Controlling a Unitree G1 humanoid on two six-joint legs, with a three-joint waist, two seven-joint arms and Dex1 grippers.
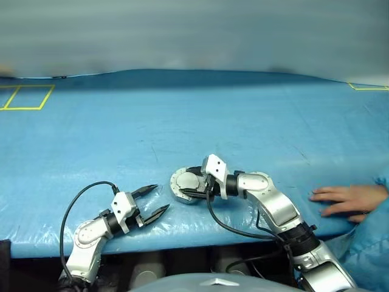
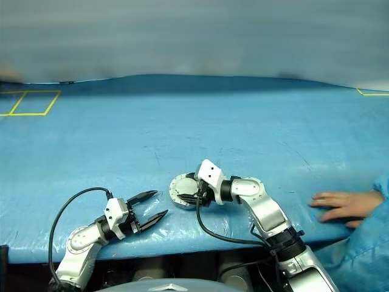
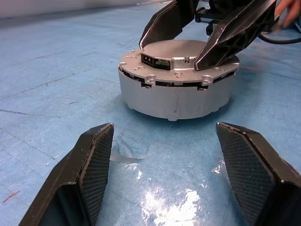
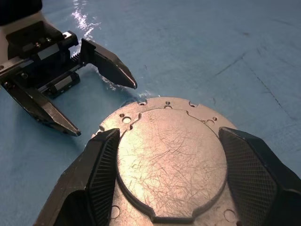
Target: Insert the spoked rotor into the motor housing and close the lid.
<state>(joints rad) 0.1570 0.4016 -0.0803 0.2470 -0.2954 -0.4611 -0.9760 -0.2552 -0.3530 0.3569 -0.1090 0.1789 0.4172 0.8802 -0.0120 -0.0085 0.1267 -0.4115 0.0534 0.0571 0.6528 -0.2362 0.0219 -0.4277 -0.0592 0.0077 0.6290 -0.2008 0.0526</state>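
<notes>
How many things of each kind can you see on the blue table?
Motor housing with its lid shut on top: 1
Robot grippers: 2, the left gripper and the right gripper
Person's hand: 1
Total: 4

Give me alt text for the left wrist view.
A round grey motor housing with its lid closed sits on blue sheeting. The right hand rests its fingertips on the lid; the left hand waits open in front.
</notes>
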